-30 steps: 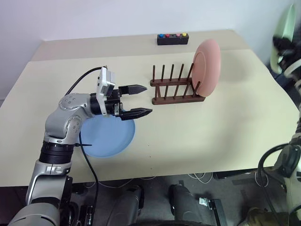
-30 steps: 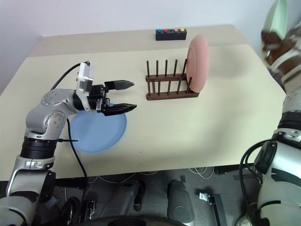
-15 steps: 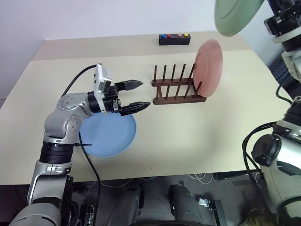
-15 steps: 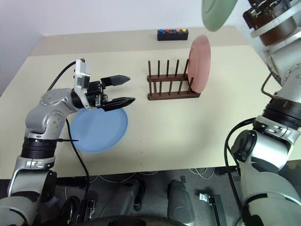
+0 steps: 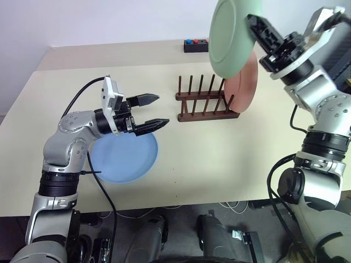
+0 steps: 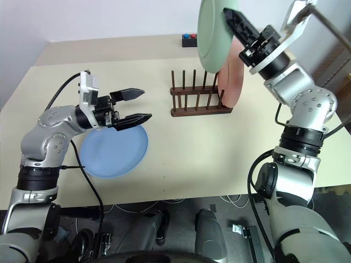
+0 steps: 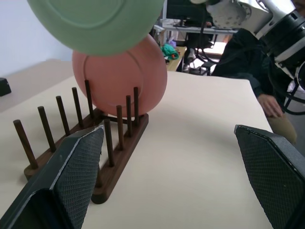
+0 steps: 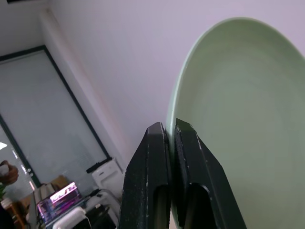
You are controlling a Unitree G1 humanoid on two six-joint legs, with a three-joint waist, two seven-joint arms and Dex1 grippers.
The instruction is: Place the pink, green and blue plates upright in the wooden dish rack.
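My right gripper is shut on the rim of the green plate, holding it high in the air, on edge, above the right end of the wooden dish rack. The pink plate stands upright in the rack's rightmost slot, partly hidden behind the green one. Flat on the table at the left lies the blue plate. Just above its far edge my left gripper hovers open and empty, pointing toward the rack. The left wrist view shows the rack with the pink plate and the green plate above.
A small black box with coloured buttons sits at the table's far edge behind the rack. A seated person is beyond the table's right side. Bare beige tabletop lies in front of the rack.
My right arm has swung the green plate leftward from the upper right until it hangs over the rack's right end, turning it on the way. The left gripper has barely moved.
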